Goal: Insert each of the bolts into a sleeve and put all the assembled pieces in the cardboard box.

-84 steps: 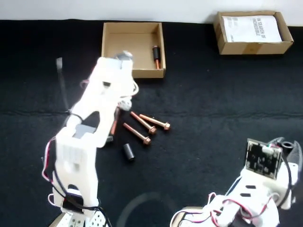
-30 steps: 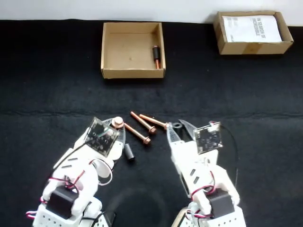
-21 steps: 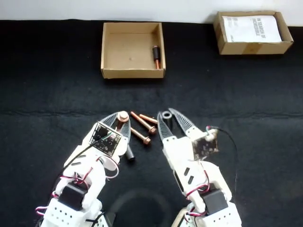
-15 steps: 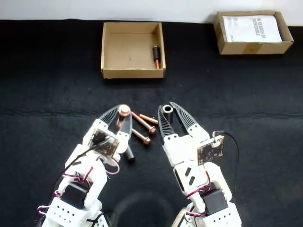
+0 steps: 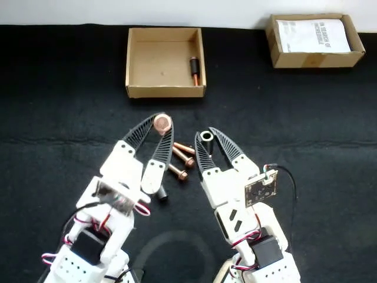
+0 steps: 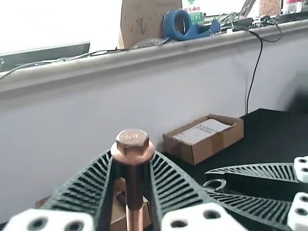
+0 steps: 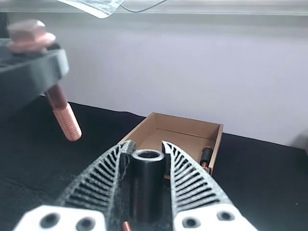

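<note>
Above the middle of the black table (image 5: 306,118), the left gripper (image 5: 159,126) is clamped on a copper bolt (image 5: 162,123), head up and shank hanging down between the fingers; the left wrist view shows the same, gripper (image 6: 131,166) pinching the bolt (image 6: 132,149) just under the head. At 3 o'clock of it, near but apart, the right gripper (image 5: 207,142) is closed around a black sleeve (image 5: 206,137), held upright with the open bore facing up, clear in the right wrist view (image 7: 147,185). The step in hand looks like mating: bolt and sleeve both lifted, not yet aligned. The next move calls for bringing the bolt tip over the bore, keeping both axes in line, then lowering it in. The fit looks tight, so a small tilt could jam it. Three loose bolts (image 5: 182,158) lie on the table between the arms, and a spare sleeve (image 5: 160,193) lies at 6 o'clock of the left fingers. The cardboard box (image 5: 165,91) sits at 12 o'clock, with one assembled piece (image 5: 194,69) along its 3 o'clock wall. Most of the task remains.
</note>
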### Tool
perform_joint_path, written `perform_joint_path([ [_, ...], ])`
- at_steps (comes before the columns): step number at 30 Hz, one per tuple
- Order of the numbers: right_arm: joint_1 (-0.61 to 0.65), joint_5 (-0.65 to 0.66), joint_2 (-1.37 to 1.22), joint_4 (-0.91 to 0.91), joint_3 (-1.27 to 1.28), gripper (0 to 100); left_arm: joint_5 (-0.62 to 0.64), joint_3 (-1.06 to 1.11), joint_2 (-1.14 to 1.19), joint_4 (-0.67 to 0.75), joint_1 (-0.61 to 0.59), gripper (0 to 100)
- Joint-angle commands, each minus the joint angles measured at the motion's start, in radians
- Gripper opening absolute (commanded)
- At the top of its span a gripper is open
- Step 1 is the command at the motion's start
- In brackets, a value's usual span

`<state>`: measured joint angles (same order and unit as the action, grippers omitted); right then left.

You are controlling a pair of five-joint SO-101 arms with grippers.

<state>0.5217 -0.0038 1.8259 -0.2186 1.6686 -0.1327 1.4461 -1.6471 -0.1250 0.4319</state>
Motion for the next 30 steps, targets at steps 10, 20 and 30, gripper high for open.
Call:
perform_joint_path([
  [10, 0.002, -0.002, 0.008, 0.022, 0.136, 0.9, 0.258, -0.650, 0.641, -0.236, -0.010, 1],
  [20, 0.002, -0.002, 0.008, 0.022, 0.136, 0.9, 0.393, -0.788, 0.707, -0.342, 0.028, 1],
  [30, 0.002, 0.072, 0.008, 0.022, 0.136, 0.8, 0.396, -0.915, 0.708, -0.468, 0.133, 1],
])
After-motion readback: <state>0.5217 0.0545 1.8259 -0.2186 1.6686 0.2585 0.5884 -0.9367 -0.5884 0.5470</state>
